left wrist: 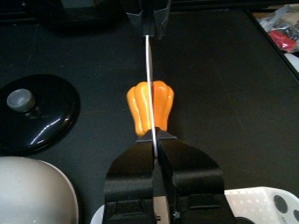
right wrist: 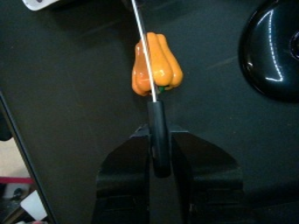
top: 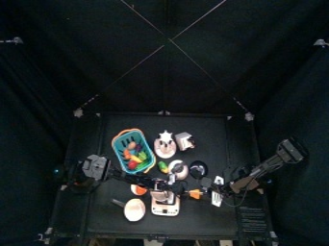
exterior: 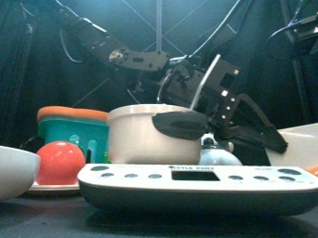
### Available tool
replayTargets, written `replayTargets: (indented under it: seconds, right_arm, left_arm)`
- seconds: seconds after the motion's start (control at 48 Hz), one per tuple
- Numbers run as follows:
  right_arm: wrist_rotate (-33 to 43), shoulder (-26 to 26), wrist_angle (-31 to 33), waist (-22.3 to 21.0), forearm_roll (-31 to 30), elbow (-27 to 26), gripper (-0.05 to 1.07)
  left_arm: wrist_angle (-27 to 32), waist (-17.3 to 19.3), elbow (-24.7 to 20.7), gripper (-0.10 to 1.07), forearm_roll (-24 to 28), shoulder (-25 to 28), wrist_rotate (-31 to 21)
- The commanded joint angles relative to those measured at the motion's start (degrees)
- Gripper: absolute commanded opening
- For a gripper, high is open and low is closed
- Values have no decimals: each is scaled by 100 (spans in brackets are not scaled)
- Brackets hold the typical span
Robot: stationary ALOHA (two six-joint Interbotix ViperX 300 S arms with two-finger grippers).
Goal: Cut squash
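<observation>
Clamped narrow on the thin blade [left wrist: 146, 61] with left gripper [left wrist: 156, 136] and right gripper [right wrist: 156, 129] alike. Find the squash [left wrist: 149, 107] just beyond the fingertips, under the edge. Press down evenly, keeping both ends level.

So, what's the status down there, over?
Left gripper and right gripper, jaws shut on one thin blade, an end each. Blade lengthwise over the squash. Black lid beside it, not in the way.

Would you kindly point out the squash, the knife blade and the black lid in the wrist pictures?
squash [left wrist: 151, 107]: left wrist view, middle of its ribbed orange body.
knife blade [left wrist: 147, 66]: left wrist view, thin edge above the squash.
black lid [left wrist: 35, 109]: left wrist view, glossy dome beside its knob.
</observation>
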Motion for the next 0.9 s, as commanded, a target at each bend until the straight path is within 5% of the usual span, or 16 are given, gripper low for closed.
replayTargets:
  seconds: [0.0,0.875]
  right_arm:
    - [9,-53,-123,-88,-35,-44,47]
    - [9,211,-765,62,325,123,47]
  left_arm:
    - [53,0,-229,35,-9,-79,-9]
    - [800,-44,-475,35,-132,-88,0]
